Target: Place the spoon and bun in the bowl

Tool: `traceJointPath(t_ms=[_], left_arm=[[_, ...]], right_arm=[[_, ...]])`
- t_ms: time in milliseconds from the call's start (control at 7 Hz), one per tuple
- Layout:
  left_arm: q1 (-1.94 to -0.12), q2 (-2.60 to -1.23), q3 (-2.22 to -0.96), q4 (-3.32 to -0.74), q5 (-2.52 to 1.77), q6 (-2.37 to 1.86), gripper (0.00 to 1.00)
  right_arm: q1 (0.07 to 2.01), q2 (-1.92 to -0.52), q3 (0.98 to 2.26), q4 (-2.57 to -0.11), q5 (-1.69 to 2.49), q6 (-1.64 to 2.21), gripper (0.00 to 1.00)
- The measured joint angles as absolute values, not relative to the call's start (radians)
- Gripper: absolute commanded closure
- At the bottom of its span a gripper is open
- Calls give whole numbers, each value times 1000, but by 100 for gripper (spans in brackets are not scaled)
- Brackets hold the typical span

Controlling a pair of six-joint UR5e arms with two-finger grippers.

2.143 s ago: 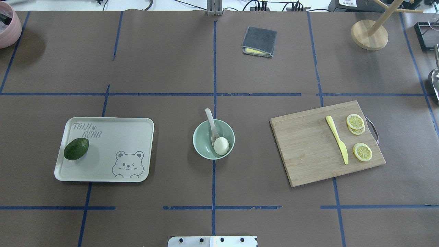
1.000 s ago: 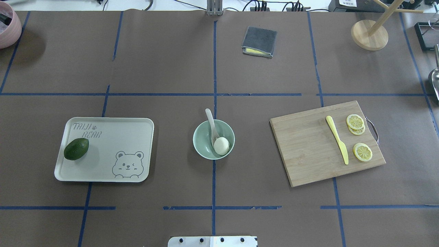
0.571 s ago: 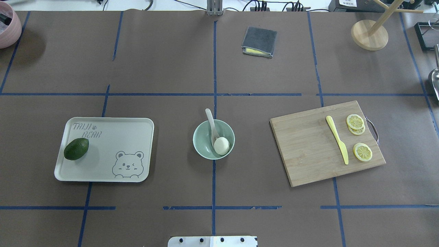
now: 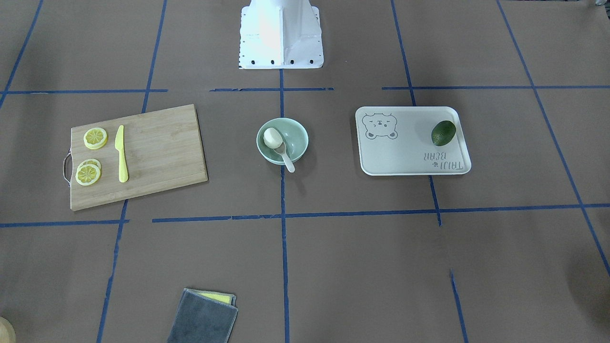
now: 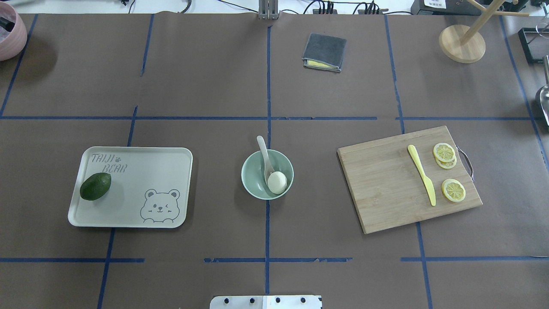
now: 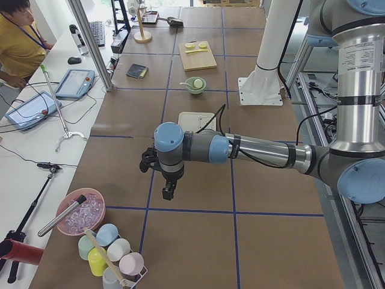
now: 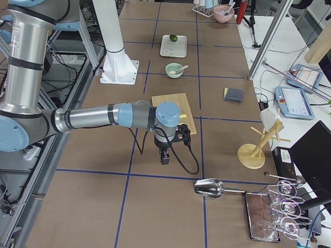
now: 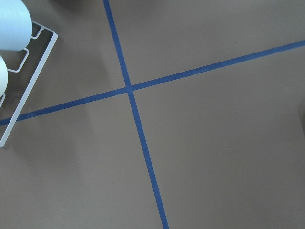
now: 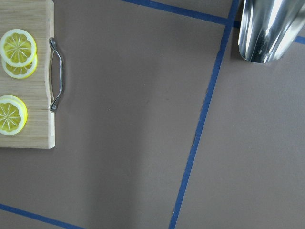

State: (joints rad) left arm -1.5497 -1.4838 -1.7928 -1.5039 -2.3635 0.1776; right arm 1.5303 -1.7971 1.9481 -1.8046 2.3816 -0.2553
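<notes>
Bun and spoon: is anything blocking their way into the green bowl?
Nothing visible does. The bun already lies inside the bowl, and the spoon leans in it too, its handle sticking out over the rim.

Open counter (image 5: pixel 266 231) rings the bowl (image 5: pixel 255 185); the tray (image 5: pixel 163 159) and cutting board (image 5: pixel 377 184) flank it, well apart.

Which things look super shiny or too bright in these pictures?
Front-facing view: the white robot base is washed out by glare. Right wrist view: the silver metal scoop shows bright streaky reflections. Overhead view: even light, only soft shadows.
</notes>
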Motion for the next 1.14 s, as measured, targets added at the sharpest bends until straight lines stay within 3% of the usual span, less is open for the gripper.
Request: traceJointPath(t_ms=[571,1143], left_arm=[[-1552,-1457,-1783,-1516,-2375,180,0],[-1553,-1451,-1784,-1516,-2375,178,0]], right_arm=[[1530,-1791,1897,-1796,2381,-253,0],[1530,-1792,1850,-1638,2411,-107,0]])
